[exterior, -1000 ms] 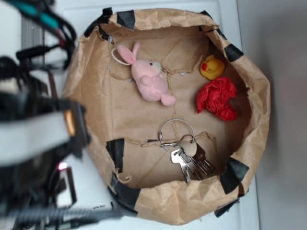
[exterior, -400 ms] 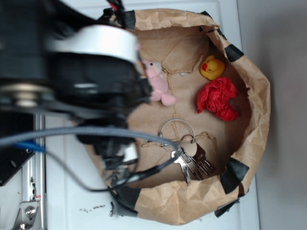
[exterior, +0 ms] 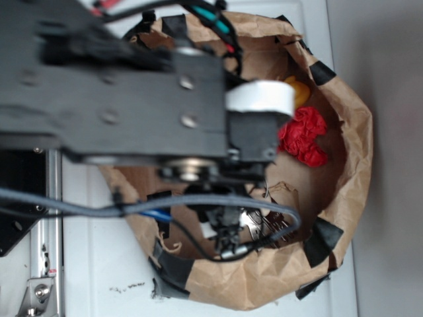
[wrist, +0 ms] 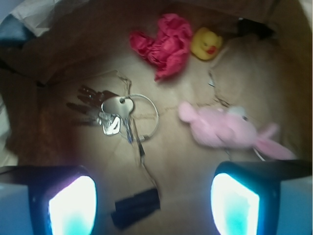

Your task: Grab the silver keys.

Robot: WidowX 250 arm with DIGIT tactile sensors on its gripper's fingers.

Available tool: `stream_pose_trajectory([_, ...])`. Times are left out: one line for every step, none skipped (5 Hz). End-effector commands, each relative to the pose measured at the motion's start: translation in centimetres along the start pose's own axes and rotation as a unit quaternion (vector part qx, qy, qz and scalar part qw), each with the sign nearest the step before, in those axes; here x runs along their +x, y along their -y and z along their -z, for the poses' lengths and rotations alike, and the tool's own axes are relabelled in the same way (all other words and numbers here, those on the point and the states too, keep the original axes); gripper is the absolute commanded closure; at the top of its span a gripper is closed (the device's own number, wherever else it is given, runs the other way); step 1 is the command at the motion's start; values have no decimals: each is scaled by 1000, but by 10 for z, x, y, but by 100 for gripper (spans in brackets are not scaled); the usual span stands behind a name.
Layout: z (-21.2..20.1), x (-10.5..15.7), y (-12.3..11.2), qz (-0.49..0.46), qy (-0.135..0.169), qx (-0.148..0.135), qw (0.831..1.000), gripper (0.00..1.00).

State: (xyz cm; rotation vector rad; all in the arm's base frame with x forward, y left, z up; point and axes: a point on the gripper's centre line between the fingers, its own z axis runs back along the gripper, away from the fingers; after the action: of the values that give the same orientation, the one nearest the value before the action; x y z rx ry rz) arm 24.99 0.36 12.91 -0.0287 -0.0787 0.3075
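My jaws are spread wide, holding nothing, above the paper bag's (wrist: 58, 54) floor. Silver keys (wrist: 110, 113) lie ahead and toward my left finger (wrist: 68, 205), blades fanned leftward, ring rightward. Pink bunny (wrist: 220, 129) opposite.

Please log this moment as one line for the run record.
phase: approach | gripper: open, empty, above bag floor | target: bunch of shiny silver metal keys on wire ring, ungrasped | beside: pink plush bunny
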Motion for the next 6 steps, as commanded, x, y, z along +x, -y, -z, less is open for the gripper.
stream_pose_trajectory([-15,12,-2,-10,32,-9,999,0])
stream_pose_trajectory([-15,12,-2,-10,32,-9,999,0])
stream_pose_trajectory([-15,12,-2,-10,32,-9,999,0])
stream_pose_trajectory([-15,12,-2,-10,32,-9,999,0])
stream_pose_trajectory([9,20,-3,-84,18,0,996,0])
stream_pose_trajectory([24,23,2,-109,43,-10,993,0])
